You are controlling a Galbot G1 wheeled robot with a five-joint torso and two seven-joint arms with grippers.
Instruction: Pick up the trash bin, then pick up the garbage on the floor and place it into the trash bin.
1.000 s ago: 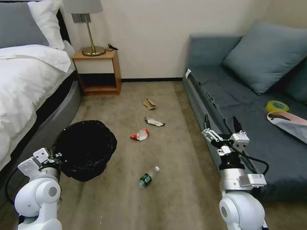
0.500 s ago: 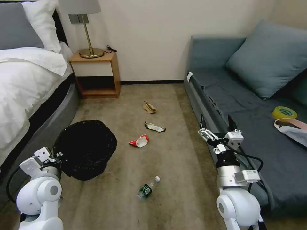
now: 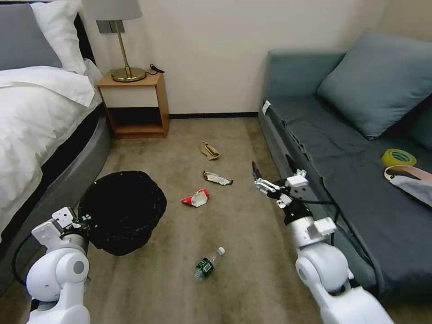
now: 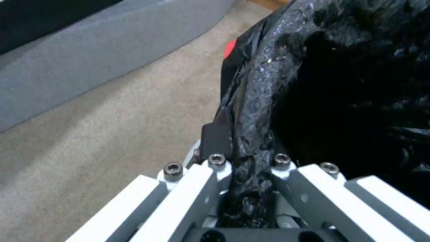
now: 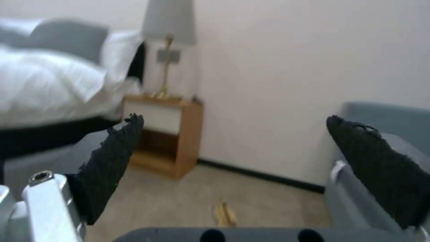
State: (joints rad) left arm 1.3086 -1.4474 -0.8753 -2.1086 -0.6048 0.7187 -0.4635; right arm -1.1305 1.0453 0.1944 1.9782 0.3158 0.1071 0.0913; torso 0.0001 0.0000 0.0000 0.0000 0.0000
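Note:
The trash bin (image 3: 123, 211), lined with a crinkly black bag, is at the lower left beside the bed. My left gripper (image 3: 84, 220) is shut on its near rim; the left wrist view shows the bag rim (image 4: 255, 101) pinched in the left gripper (image 4: 246, 164). Garbage lies on the carpet: a clear bottle (image 3: 208, 263) nearest me, a red-and-white wrapper (image 3: 196, 198), a white-yellow wrapper (image 3: 217, 178) and tan paper (image 3: 209, 150) farther off. My right gripper (image 3: 274, 174) hovers open above the floor by the sofa's front, right of the wrappers. In its wrist view the right gripper (image 5: 233, 144) holds nothing.
A bed (image 3: 31, 117) runs along the left, with a wooden nightstand (image 3: 135, 105) and lamp at the far wall. The grey sofa (image 3: 351, 157) lines the right, carrying a yellow tape roll (image 3: 398, 157) and a pink-edged cloth item (image 3: 411, 180). Carpet lies between them.
My right arm has swung left, from over the sofa seat to above the carpet near its front edge. The left gripper keeps its hold on the bin. The view shifted slightly.

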